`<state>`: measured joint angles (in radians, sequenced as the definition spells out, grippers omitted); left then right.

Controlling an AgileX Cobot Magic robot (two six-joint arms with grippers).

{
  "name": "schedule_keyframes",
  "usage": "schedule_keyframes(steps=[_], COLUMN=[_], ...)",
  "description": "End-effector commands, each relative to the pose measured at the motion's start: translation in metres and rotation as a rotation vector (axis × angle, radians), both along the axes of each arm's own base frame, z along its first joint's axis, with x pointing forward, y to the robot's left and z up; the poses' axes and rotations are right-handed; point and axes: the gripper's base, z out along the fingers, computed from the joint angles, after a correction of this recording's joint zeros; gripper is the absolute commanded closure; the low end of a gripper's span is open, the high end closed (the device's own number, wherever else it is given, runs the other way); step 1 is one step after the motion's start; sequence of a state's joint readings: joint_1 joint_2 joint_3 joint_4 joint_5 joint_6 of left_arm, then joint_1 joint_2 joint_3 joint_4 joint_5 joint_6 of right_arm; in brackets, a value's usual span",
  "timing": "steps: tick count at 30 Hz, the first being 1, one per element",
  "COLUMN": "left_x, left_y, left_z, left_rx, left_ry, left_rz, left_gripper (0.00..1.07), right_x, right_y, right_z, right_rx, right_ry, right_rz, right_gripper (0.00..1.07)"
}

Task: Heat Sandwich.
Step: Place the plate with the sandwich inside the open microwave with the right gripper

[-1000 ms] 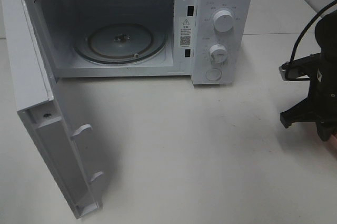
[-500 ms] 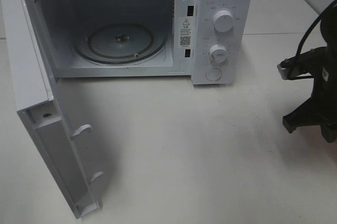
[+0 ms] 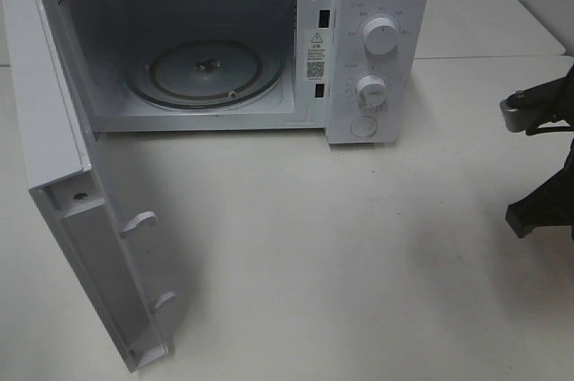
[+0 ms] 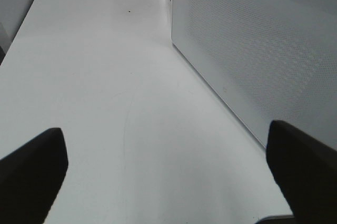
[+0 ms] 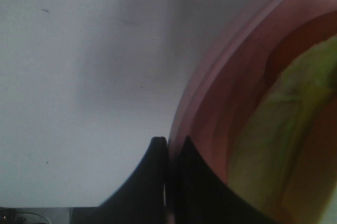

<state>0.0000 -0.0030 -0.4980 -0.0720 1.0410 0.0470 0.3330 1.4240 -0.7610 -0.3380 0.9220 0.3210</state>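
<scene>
We log the right arm slid further toward the counter's right edge, its jaws pinching the pink plate bearing the sandwich, left jaws gaping idle, so carrying to the open microwave likely follows.

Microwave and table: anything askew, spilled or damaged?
Nothing stands out. The door hangs wide open, the turntable sits level and bare, and the table shows no spill. The right gripper is shut on the plate rim.
</scene>
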Motion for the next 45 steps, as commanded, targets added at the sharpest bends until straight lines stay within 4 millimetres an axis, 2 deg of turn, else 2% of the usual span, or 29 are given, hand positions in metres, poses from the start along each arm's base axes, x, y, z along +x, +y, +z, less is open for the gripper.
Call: schedule_keyframes(steps=[1,5,18,26,45], left_x=[-0.004,-0.004,-0.004,-0.004,-0.004], left_y=[0.000,0.000,0.000,0.000,0.000], left_z=[-0.001,-0.001,-0.001,-0.001,-0.001], left_rx=[-0.005,-0.005,-0.005,-0.005,-0.005], left_ry=[-0.027,-0.027,-0.027,-0.027,-0.027], left_rz=[0.003,0.003,0.003,0.003,0.003], left_gripper=[0.09,0.09,0.09,0.09,0.09], right_x=[-0.008,-0.013,-0.037,-0.052,-0.081], right_y=[0.003,0.010,0.060,0.082,0.113], right_z=[0.005,0.008,0.008,0.008,0.009], right_rx=[-0.033,-0.041,-0.060,-0.073,-0.114], right_ry=[0.019,0.025,0.038,0.028,0.020], right_rz=[0.041,0.077,0.374,0.524,0.814], right_gripper=[1.07,1.07,1.07,1.07,1.07])
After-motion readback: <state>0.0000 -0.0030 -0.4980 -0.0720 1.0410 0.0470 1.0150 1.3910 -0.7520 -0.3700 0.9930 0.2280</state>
